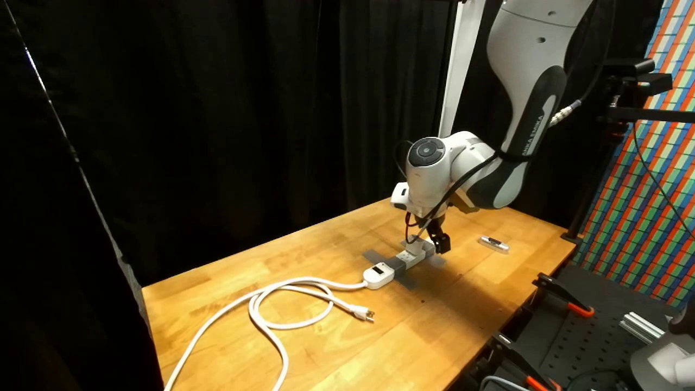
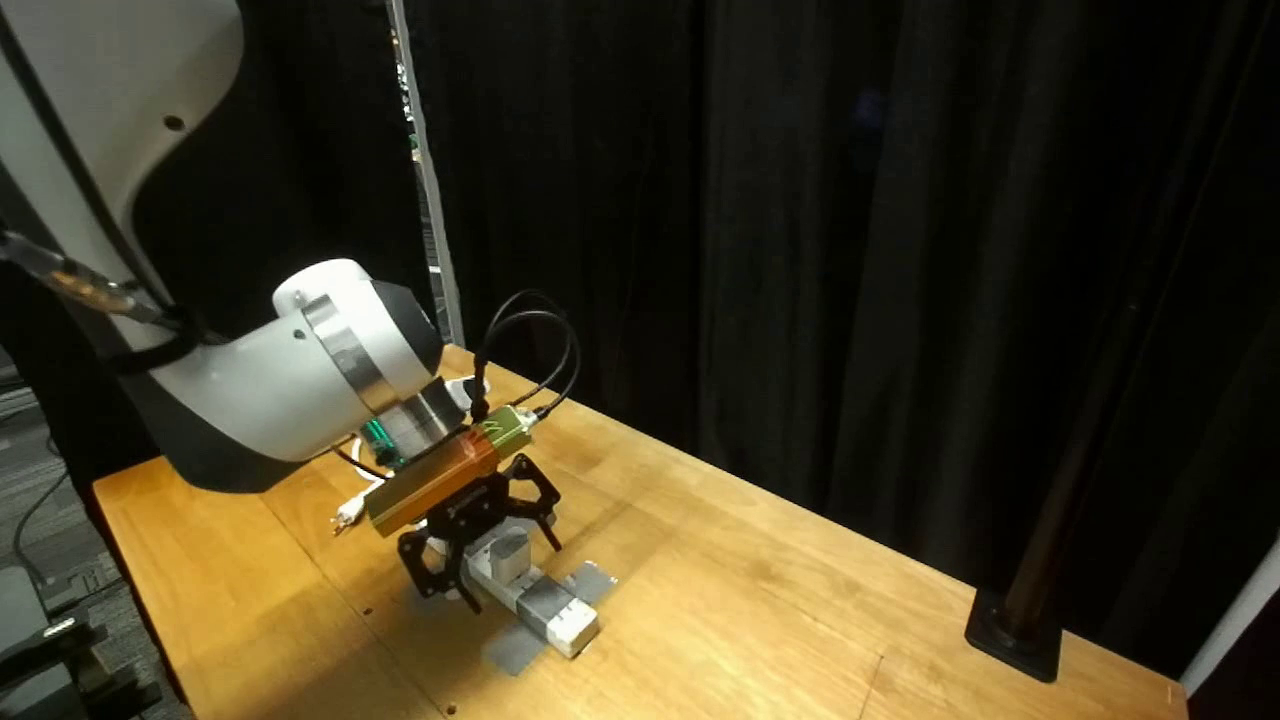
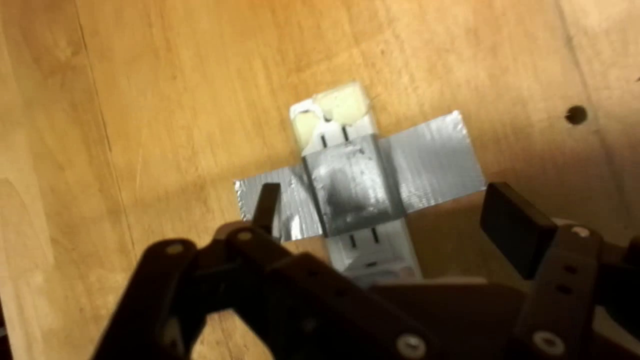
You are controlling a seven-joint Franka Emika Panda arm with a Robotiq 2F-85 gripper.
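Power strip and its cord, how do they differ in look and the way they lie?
Shape: the power strip is a straight bar, while the cord curves in loops.
Width: the power strip is wider than the cord.
Hold: gray tape crosses the power strip onto the table; none shows on the cord.
Shared: both are mainly white.

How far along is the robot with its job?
Done, seemingly: a small pale boxy block stands on the long white plastic power strip, which shiny grey tape holds down. In progress: the black fingers are spread open on either side, gripping nothing. Left, perhaps: lifting them clear; whether the block is fully seated, I can't tell.
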